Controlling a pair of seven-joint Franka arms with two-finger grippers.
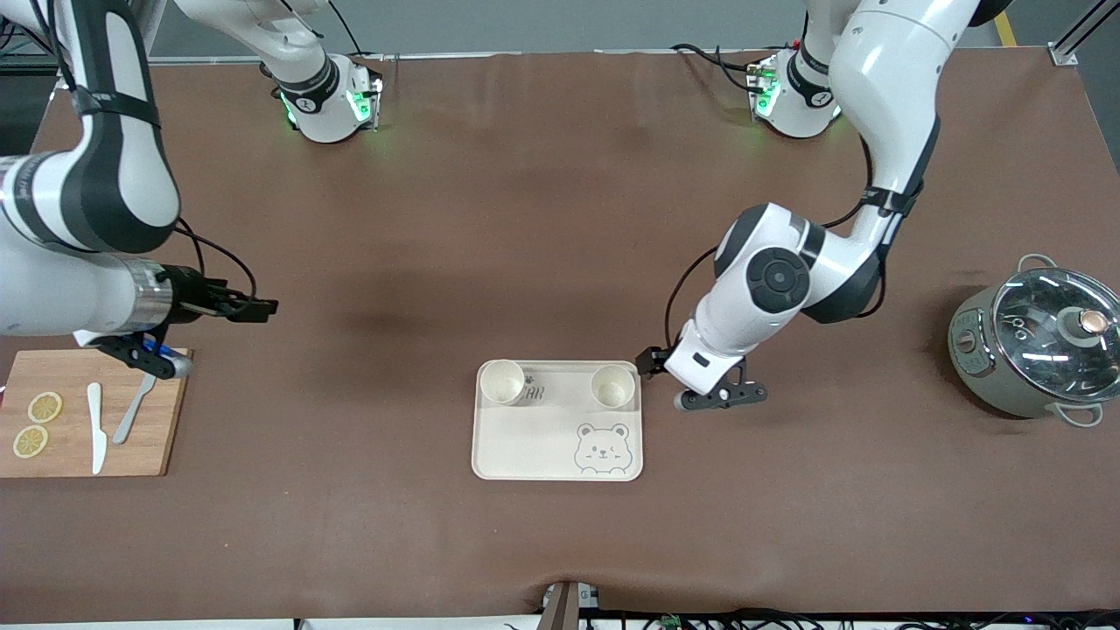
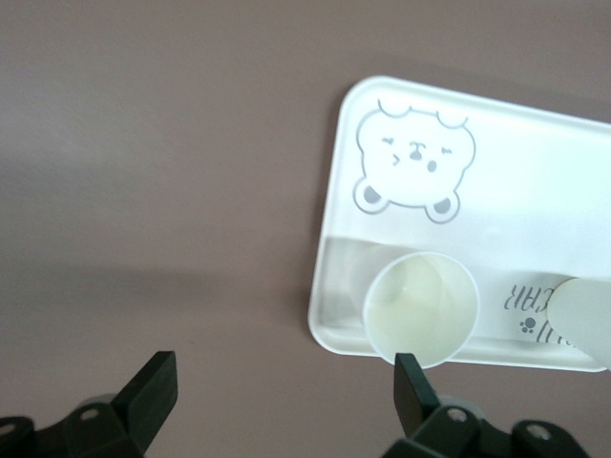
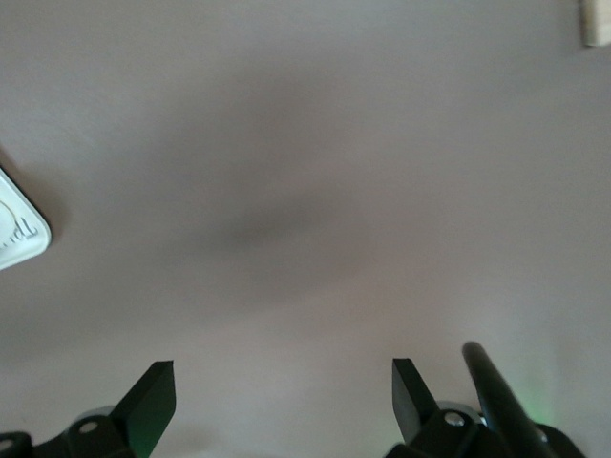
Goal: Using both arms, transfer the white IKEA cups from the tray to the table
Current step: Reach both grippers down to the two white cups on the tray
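While both cups (image 1: 502,381) (image 1: 612,386) sit on tray (image 1: 534,437), left tool (image 1: 669,372), right tool (image 1: 254,306) spread, empty

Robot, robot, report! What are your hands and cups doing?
Left gripper open beside tray. Right gripper open, moving. Both cups on tray. Nothing blocking.

Brown table (image 1: 560,219) – bear tray (image 1: 534,442), wooden cutting board (image 1: 149,437), lidded grey-green pot (image 1: 1032,350)

2 white cups (image 1: 501,381) (image 1: 612,386) | upright | on tray's (image 1: 560,455) farther corners
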